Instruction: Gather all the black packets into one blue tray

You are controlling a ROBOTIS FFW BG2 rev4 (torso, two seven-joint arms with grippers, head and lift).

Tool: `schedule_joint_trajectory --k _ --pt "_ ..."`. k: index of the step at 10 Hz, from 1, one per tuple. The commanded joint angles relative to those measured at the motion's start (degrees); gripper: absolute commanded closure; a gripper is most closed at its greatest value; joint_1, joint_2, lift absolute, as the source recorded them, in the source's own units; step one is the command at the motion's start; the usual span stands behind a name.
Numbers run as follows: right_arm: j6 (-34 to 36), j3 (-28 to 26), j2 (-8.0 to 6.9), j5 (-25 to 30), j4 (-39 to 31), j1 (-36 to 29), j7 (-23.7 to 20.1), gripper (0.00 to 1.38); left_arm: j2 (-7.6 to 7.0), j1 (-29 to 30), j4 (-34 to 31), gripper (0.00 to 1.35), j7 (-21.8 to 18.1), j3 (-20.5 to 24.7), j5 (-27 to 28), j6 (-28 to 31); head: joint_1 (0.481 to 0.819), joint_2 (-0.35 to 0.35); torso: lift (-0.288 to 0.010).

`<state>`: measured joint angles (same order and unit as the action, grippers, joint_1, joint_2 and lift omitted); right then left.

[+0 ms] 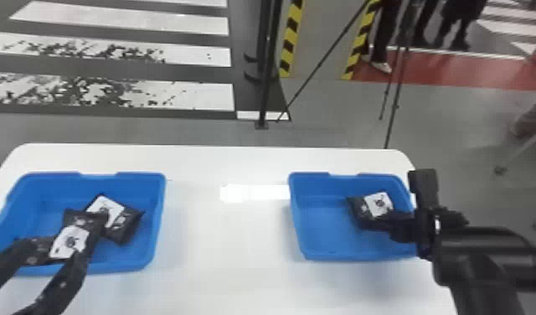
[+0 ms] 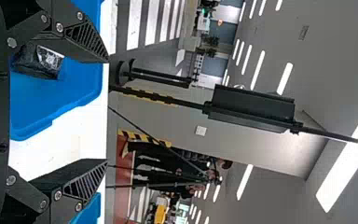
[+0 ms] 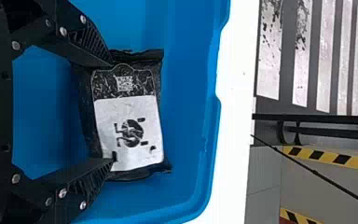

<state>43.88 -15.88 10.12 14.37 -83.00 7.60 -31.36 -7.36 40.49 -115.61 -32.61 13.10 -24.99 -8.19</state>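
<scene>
Left side of the worktop [image 1: 229, 268]: left end effector [image 2: 107, 111], fingers apart, nothing gripped. Black packets [image 1: 124, 228] overlap in the left tray [image 1: 158, 209], same side of worktop. Right side of worktop: right tray [image 1: 298, 218], smooth, probably stiff plastic, rounded corners. Right packet [image 3: 128, 112] lies flat in it; right end effector [image 3: 113, 113] over it, fingers spread, contact unclear. Likely light, soft, a bit slippery; pinch sides at mid-body, not the end seals. Crinkled glossy black film, flat pillow shape, pale label.
</scene>
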Motion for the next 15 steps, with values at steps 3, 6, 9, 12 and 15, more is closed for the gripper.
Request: schedule_joint_trajectory --k 3,6,9,12,15 --pt "1.0 -0.1 0.07 0.5 3.1 2.1 0.1 1.11 -0.02 -0.6 0.5 0.30 -0.1 -0.4 -0.1 0.2 0.695 -0.182 -0.110" --pt "-6.1 -0.8 -0.19 2.3 0.7 1.1 0.8 1.28 -0.20 -1.1 0.8 0.31 -0.3 -0.8 -0.1 0.3 0.695 -0.188 -0.110" --pt "-8.3 -1.3 -1.95 2.5 -13.1 -8.4 0.8 1.28 -0.29 -1.7 0.8 0.32 -0.7 -0.8 -0.1 2.1 0.695 -0.195 -0.110" --pt "-7.9 3.0 -3.26 2.8 -31.5 -19.4 0.8 1.28 -1.43 -6.0 0.8 0.32 -3.2 -0.9 0.4 9.0 0.695 -0.172 -0.110" --pt "-6.3 6.9 -3.62 2.3 -37.2 -22.1 0.7 1.28 -3.10 -13.4 3.9 0.32 -6.4 -1.0 1.5 14.4 0.695 -0.113 -0.110"
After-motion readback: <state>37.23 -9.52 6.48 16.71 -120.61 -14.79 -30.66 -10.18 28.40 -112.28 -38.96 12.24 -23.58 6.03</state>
